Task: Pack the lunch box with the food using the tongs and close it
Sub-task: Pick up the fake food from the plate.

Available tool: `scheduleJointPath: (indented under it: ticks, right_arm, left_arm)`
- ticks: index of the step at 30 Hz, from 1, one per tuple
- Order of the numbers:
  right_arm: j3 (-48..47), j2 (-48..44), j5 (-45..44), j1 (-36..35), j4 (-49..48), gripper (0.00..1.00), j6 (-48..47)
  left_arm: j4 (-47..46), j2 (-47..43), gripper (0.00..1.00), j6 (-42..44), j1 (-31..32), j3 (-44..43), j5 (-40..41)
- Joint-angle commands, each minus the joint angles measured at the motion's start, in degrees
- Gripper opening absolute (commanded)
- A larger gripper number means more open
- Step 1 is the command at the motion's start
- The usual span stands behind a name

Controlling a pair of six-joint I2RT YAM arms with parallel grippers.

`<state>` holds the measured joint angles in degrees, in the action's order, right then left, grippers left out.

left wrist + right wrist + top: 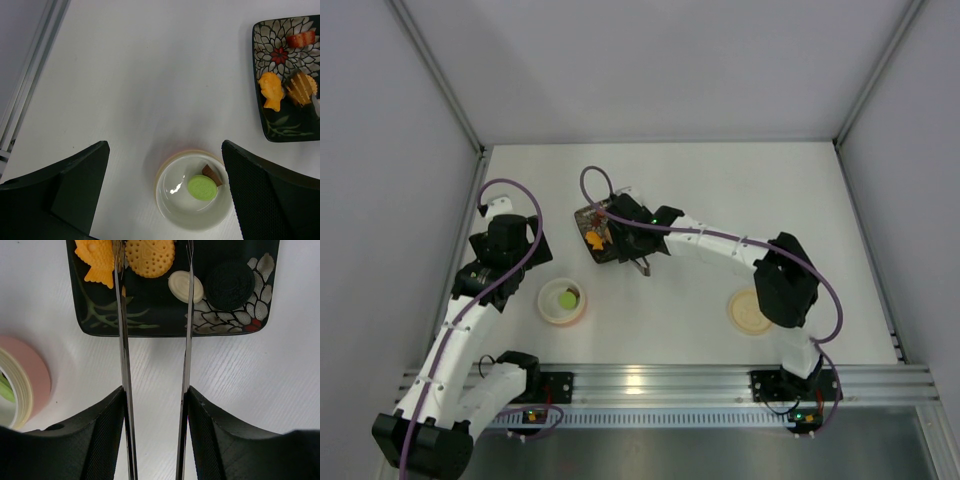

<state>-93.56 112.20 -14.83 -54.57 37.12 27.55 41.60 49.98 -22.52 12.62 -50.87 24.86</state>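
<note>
The lunch box, cream inside with a pinkish rim, holds a green round cookie and a brown piece. My left gripper hangs open behind it and to its left, touching nothing. More food lies on the dark floral plate: an orange fish, a round orange biscuit, a whitish oval and a black cookie. My right gripper is part open around the tongs. Their two slim arms reach over the plate either side of the orange biscuit; the tips run off the top edge.
The flat cream lid lies on the table to the right, near the right arm's base. The plate sits at mid-table with the lunch box in front of it to the left. White walls enclose the table on three sides.
</note>
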Motion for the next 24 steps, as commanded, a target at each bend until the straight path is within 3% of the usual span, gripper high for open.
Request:
scheduleJointPath:
  ticks: [1, 11, 24]
  right_arm:
    - [-3.56, 0.65, -0.03, 0.69, 1.99, 0.50, -0.92]
    - [-3.65, 0.30, 0.15, 0.69, 2.60, 0.34, -1.01]
    - [-4.44, -6.47, -4.07, 1.13, 3.57, 0.33, -0.83]
  left_arm:
    - [-1.00, -0.67, 0.99, 0.46, -0.23, -0.37, -0.08]
    - [-1.09, -0.58, 0.99, 0.55, -0.23, -0.46, -0.08]
    - [-1.09, -0.67, 0.99, 0.55, -0.23, -0.37, -0.08]
